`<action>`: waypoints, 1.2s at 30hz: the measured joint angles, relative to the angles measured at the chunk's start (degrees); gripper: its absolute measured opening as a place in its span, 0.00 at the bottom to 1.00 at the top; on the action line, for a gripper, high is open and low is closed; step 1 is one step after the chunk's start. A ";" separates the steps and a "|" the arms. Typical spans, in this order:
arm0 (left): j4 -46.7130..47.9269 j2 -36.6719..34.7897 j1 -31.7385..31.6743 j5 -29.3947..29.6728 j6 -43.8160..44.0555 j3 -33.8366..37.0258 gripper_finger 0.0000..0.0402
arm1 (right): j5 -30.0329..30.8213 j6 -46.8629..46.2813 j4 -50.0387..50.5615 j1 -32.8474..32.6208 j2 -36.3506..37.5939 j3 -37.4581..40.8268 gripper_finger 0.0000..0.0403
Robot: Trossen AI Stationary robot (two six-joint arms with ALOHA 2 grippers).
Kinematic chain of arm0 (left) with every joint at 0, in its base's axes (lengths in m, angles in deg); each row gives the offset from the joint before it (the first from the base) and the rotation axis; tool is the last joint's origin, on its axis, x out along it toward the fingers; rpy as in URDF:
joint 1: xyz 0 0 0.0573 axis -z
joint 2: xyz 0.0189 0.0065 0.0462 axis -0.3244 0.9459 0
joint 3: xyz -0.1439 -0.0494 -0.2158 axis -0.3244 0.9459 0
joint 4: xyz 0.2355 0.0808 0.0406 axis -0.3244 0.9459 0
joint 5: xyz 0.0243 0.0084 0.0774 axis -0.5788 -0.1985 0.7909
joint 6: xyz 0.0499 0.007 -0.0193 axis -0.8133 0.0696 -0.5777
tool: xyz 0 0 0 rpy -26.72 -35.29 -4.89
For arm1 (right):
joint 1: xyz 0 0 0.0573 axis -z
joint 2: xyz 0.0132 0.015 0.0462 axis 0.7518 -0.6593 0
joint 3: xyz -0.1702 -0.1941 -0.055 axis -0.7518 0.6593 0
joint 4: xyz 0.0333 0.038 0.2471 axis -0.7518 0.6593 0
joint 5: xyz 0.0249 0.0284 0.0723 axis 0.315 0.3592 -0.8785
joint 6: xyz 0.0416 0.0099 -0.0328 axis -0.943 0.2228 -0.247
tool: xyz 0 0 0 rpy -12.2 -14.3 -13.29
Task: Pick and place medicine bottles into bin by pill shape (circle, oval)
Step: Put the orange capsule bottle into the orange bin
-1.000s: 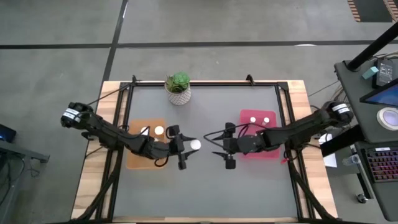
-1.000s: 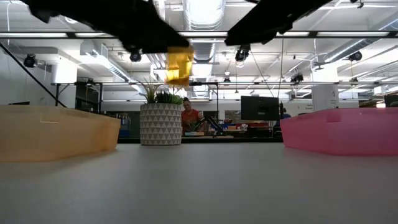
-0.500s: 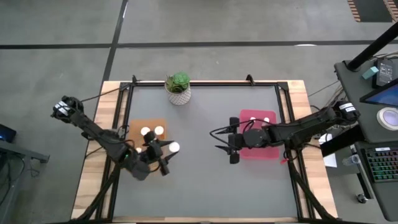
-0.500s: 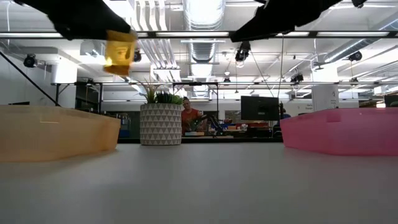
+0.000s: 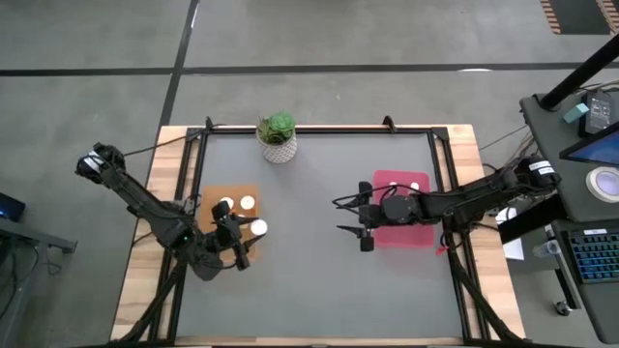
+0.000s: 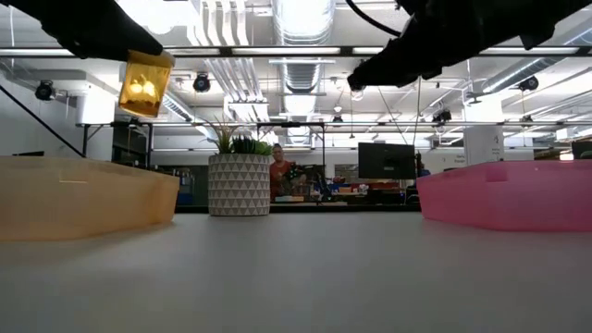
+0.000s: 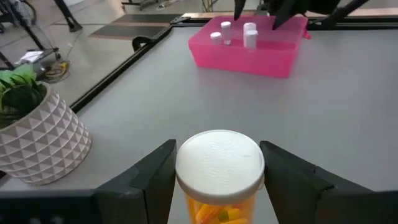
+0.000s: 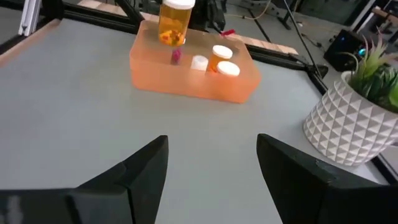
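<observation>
High view showed the left gripper (image 5: 244,239) gripping an orange bottle (image 5: 258,229) by the edge of the orange bin (image 5: 208,196), where three bottles sat; the right gripper (image 5: 365,223) hung released and empty beside the pink bin (image 5: 423,238). Low view showed that bottle (image 6: 145,83) held high above the orange bin (image 6: 83,196), with the table bare between the bins. Left wrist view showed the fingers clenched on its white cap (image 7: 219,165) and four slim bottles in the pink bin (image 7: 249,57). Right wrist view showed its jaws apart. Judging by this, sorting looked nearly finished, with this bottle left to drop.
</observation>
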 joint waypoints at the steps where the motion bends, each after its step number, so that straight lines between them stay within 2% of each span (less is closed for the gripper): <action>1: 0.99 -0.90 0.00 -0.79 0.08 0.00 0.48 | 0.00 -0.40 -0.36 0.00 0.12 0.29 0.59; 8: 6.79 -8.17 0.00 -7.21 0.95 -0.04 0.48 | -0.02 -2.10 -1.76 0.00 1.01 2.60 0.58; 14: 15.57 -12.17 -0.02 -12.68 4.55 -0.07 0.48 | -0.02 -3.09 -3.12 -0.04 1.69 3.61 0.58; 22: 23.22 -15.50 -0.06 -13.54 4.51 -0.07 0.48 | 0.00 -3.21 -3.36 -0.03 2.16 3.61 0.58; 28: 24.05 -17.42 -0.09 -22.28 5.94 -0.07 0.48 | 0.02 -1.78 -5.19 0.09 2.19 3.61 0.58; 36: 22.56 -14.08 -0.09 -18.10 6.35 1.83 0.48 | 0.02 -2.03 -6.31 0.09 2.21 2.91 0.58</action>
